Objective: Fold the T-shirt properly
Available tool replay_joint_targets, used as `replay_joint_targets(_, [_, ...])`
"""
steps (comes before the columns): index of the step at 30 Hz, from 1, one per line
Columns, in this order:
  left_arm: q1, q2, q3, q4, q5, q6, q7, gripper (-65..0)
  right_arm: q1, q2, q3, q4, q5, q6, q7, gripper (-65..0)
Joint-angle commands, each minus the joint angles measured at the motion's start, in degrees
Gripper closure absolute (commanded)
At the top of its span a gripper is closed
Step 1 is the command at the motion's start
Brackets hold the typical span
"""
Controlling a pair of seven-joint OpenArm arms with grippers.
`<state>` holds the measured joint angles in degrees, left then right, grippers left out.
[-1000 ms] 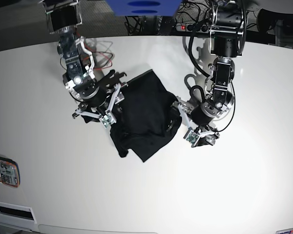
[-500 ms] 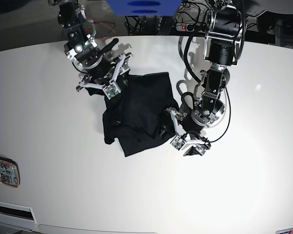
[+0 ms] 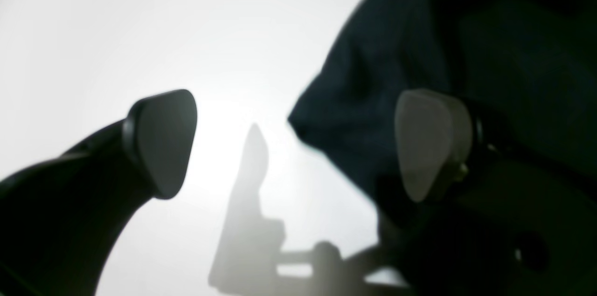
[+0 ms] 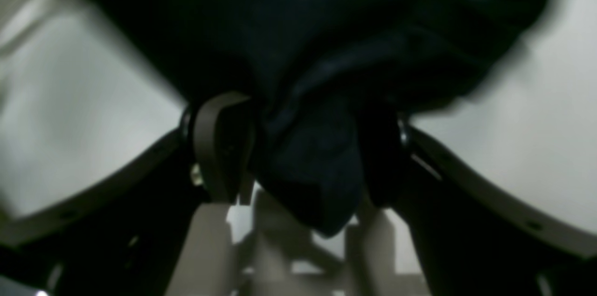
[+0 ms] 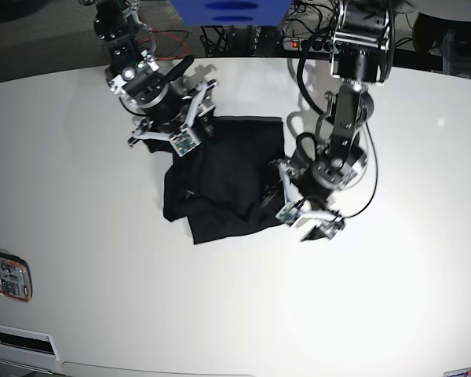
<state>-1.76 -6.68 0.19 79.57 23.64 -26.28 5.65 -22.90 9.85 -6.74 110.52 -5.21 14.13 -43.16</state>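
Slid farther up the table — the T-shirt (image 5: 224, 177), black, rumpled, loosely folded.

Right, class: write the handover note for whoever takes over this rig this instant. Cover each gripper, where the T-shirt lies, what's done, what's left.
Right gripper: shut on a bunched fold of the T-shirt, at its far edge in the base view.
Left gripper: open, holding nothing; a cloth edge lies by one finger, at the shirt's side nearest that arm.
T-shirt: crumpled in a rough heap on the white table, mid-table between the two arms.
Done: one edge gripped. No neat fold shows.
Left: likely grip with the left gripper, spread the cloth flat, then fold.
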Motion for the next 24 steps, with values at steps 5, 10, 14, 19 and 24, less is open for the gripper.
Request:
replay_joint_targets(5, [4.4, 1.5, -3.3, 11.3, -1.0, 0.6, -1.3, -65.0, 0.5, 0.0, 4.7, 0.9, 0.4, -0.1, 10.4, -37.7])
replay_joint_targets(10, [6.6, 2.3, -3.5, 16.5, -1.0, 0.6, -1.0, -65.0, 3.0, 0.0, 8.7, 0.3, 0.7, -0.1, 22.5, -37.7])
replay_joint_targets(14, [7.0, 4.7, -3.7, 18.9, -0.7, 0.6, -1.0, -65.0, 7.3, 0.0, 11.2, 0.0, 0.7, -0.1, 30.9, -37.7])
replay_joint_targets(19, [8.5, 5.6, -3.7, 22.4, -0.7, 0.6, -1.0, -65.0, 6.1, 0.0, 13.4, -0.1, 0.7, -0.1, 39.4, -37.7])
replay_joint_targets(24, [9.5, 5.9, -3.5, 24.7, -1.1, 0.6, -1.0, -65.0, 4.7, 0.0, 15.8, -0.1, 0.7, -0.1, 41.3, -37.7])
